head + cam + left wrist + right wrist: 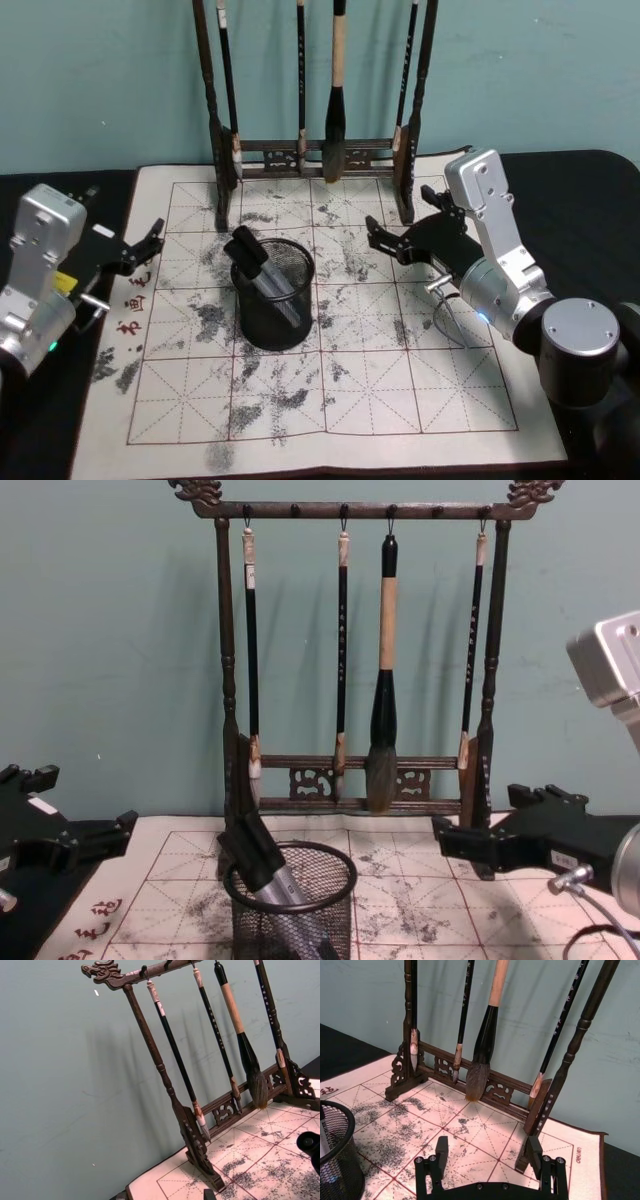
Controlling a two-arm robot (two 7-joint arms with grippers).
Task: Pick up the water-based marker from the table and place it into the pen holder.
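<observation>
Marker in holder, both hands clear.
Grey water-based marker w/ black cap (256,266) leans inside round black wire-mesh pen holder (273,300), propped by rim; left hand (148,243) & right hand (385,238) spread wide, empty, flanking it.

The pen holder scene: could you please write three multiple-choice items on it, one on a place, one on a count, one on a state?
1. Where is the marker?
A. Flat on the mat
B. Leaning inside the pen holder
C. In the right gripper

2. How many brushes hang on the brush rack?
A. Two
B. Four
C. Six

3. How do the right gripper's jaws stand?
A. Open, empty
B. Shut on the marker
C. Shut on a brush

Answers: 1 B, the head and chest views show its dark cap sticking out over the mesh rim. 2 B, the chest view shows four hanging. 3 A, the right wrist view shows the jaws apart with only mat between.
</observation>
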